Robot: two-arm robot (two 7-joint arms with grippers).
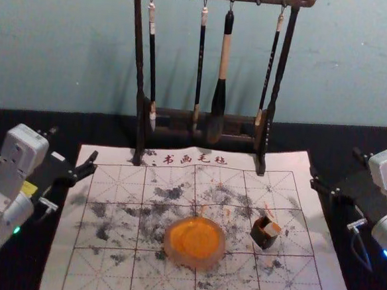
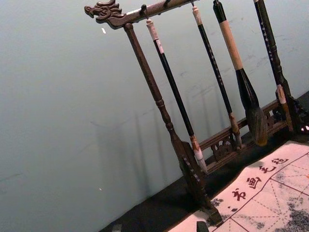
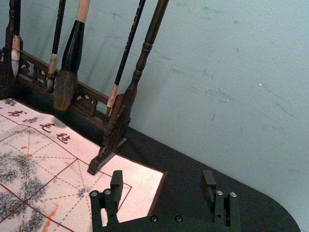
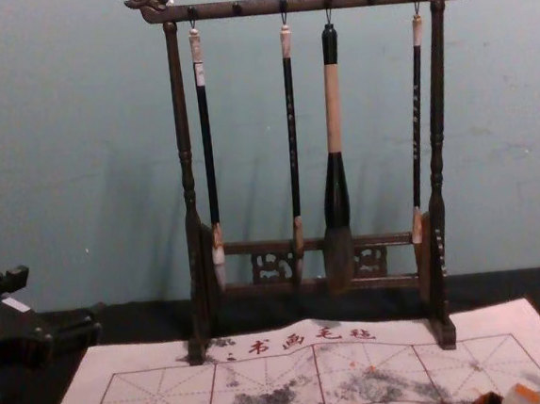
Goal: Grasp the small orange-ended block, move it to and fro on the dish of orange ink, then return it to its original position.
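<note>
Behind the dish of orange ink [image 1: 195,243], I record the brush rack [image 1: 199,116], largest item on station, with four brushes hanging; under the dish lies the calligraphy mat [image 1: 98,271]. My left gripper [image 1: 74,145] is off to the dish's left and farther back, fingers spread, holding nothing. My right gripper [image 3: 162,175] is beyond the dish's right side, also farther back, likewise spread and unladen. Just right of the dish, and apart from it, sits a small dark holder [image 1: 262,239]; the orange-ended block [image 1: 273,228] is tilted at its top, though I cannot tell whether it is in it or against it. Progress: no grasp is in hand. I judge the task unstarted, with grasp, to-and-fro pass on the ink and return all outstanding; a completed return could look the same, and the orange end settles nothing.
</note>
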